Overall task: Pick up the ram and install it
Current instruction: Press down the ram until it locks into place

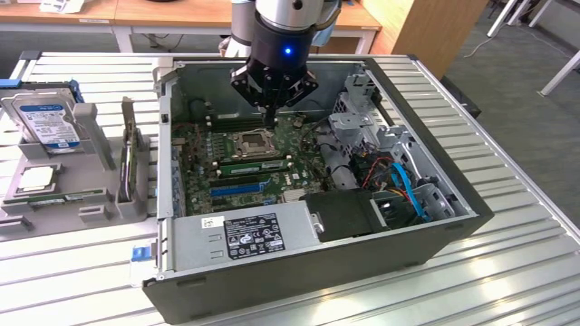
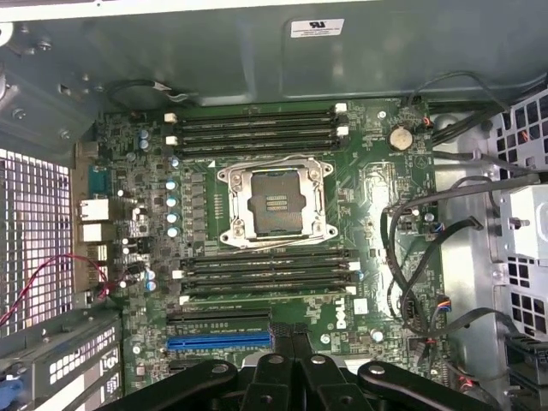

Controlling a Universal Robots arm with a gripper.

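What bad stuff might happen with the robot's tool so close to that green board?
The shut tool hangs low over the motherboard. A slip might bump the open processor socket and bend something delicate. It might also snag the loose black cables beside the board.

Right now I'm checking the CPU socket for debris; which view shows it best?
The wrist view: the CPU socket faces the camera squarely, unobstructed. The exterior view shows the CPU socket slanted, near the gripper.
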